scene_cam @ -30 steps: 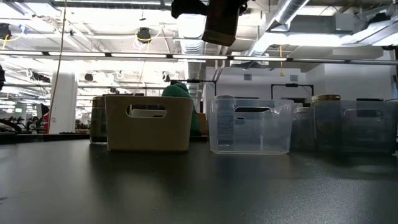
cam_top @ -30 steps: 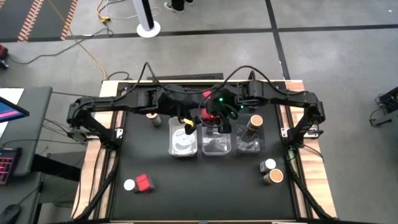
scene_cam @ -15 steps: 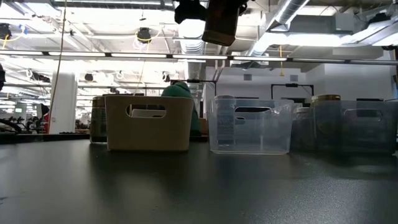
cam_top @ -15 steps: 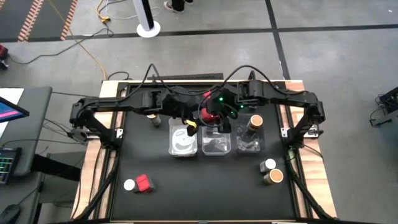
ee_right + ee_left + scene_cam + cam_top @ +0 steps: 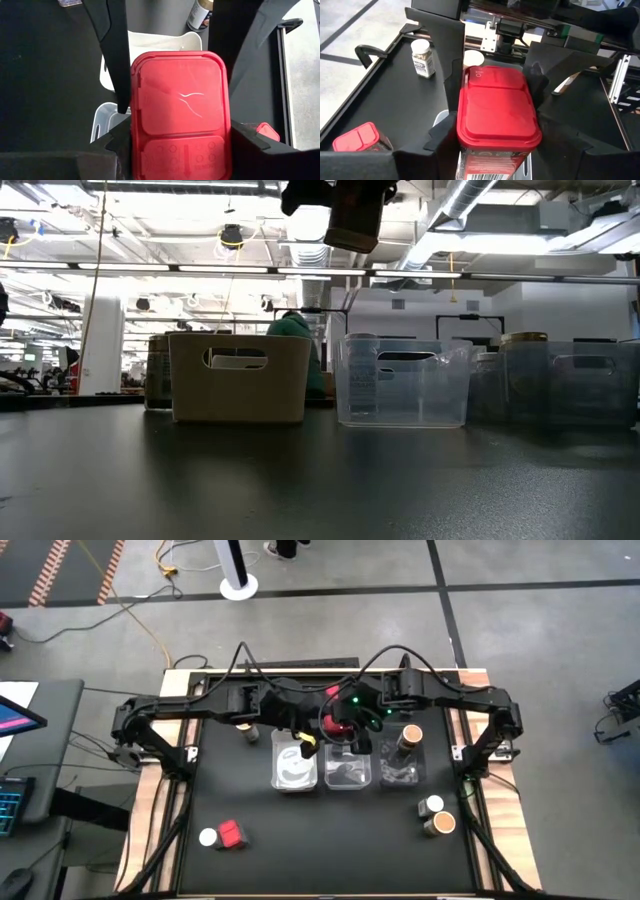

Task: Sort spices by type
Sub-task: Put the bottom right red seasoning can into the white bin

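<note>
Jaws of right gripper [image 5: 352,734] clamp glossy red square-lidded box [image 5: 180,115]; left gripper's [image 5: 310,736] grip unclear.

Red-lidded spice box [image 5: 497,112] upright between both hands, above the trays.

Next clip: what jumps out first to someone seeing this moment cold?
Both arms meet over the row of three bins mid-table, and each wrist view is filled by a red-lidded spice box standing between dark fingers, above the middle bin. The right gripper grips it; the left gripper is right beside. Loose spices wait near the front: a second red box and a tan-lidded jar.
</note>
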`<state>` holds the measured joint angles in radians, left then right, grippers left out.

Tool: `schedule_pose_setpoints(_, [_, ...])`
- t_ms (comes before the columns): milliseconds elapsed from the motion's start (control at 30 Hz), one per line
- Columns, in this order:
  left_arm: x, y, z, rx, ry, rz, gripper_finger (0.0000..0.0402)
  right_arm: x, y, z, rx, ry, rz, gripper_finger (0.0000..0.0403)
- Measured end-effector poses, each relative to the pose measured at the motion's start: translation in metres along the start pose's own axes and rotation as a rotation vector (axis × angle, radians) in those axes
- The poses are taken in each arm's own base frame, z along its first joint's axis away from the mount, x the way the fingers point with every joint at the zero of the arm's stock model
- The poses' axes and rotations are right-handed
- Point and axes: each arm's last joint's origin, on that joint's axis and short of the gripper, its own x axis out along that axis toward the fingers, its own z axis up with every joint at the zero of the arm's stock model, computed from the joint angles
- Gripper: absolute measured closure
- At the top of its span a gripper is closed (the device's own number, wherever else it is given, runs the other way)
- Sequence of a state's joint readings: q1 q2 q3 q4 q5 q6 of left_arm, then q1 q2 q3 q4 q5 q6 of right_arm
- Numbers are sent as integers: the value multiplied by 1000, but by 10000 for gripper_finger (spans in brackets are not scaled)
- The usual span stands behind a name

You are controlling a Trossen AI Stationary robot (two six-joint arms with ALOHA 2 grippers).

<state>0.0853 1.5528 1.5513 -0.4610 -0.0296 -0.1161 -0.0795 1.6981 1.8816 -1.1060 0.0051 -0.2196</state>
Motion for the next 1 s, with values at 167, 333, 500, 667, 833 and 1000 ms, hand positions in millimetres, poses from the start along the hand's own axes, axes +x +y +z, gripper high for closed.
schedule_pose_setpoints(167, [0,0,0,6,-1,0,185,0,0,0,7,-1,0,159])
schedule_pose_setpoints(333, [0,0,0,10,-3,5,185,0,-5,-2,78,5,-2,135])
schedule_pose_setpoints(500, [0,0,0,15,0,10,185,0,-7,-2,83,5,-6,113])
schedule_pose_setpoints(667, [0,1,-3,29,30,9,185,-3,-7,-3,78,9,-6,96])
schedule_pose_setpoints(833, [-2,8,-3,17,45,26,185,-27,-6,-7,93,-41,-18,93])
schedule_pose_setpoints(1000, [-14,14,-1,27,45,42,185,-63,-3,-21,187,-51,-18,93])
